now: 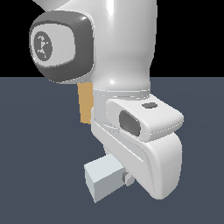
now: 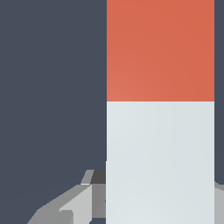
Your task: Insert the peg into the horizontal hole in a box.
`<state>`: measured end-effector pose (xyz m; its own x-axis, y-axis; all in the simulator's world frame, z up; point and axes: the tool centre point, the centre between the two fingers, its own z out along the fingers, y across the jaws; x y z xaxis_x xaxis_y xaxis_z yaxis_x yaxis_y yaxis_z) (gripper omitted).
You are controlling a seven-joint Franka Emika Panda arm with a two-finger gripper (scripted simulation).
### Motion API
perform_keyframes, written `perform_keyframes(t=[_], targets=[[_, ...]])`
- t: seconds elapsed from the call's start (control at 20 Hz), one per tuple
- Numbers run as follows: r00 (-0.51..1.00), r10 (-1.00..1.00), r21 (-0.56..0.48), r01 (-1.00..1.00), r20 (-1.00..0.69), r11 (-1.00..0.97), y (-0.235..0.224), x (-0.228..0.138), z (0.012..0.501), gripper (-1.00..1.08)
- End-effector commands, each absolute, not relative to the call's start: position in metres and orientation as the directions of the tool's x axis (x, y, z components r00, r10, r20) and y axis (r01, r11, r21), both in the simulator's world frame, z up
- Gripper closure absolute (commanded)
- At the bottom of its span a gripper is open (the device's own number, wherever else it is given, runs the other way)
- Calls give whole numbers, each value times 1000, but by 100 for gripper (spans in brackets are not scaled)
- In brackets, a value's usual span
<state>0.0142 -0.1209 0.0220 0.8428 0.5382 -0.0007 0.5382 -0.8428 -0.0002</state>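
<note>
peg (image 2: 160, 131) right at the gripper (image 1: 124, 177), long way pointing off from it, red end far. cannot tell if clamped on it. box (image 1: 85, 105) behind the arm, mostly hidden.

peg (image 2: 160, 109): pale grey-white, red-orange end | box (image 1: 85, 104): tan | floor (image 1: 39, 153): slate blue

The arm (image 1: 127, 57) is seen bent low, its white wrist housing filling the exterior view. The gripper (image 1: 127, 178) is carried low near the floor. Whether the jaws are closed cannot be told.
</note>
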Motion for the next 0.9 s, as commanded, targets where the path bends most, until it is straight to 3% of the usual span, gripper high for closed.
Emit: perform_keyframes(t=[0.0, 0.85], targets=[[843, 538, 0, 538, 0, -843, -120, 15, 22, 108], [708, 706, 1, 706, -1, -708, -98, 1, 54, 108]])
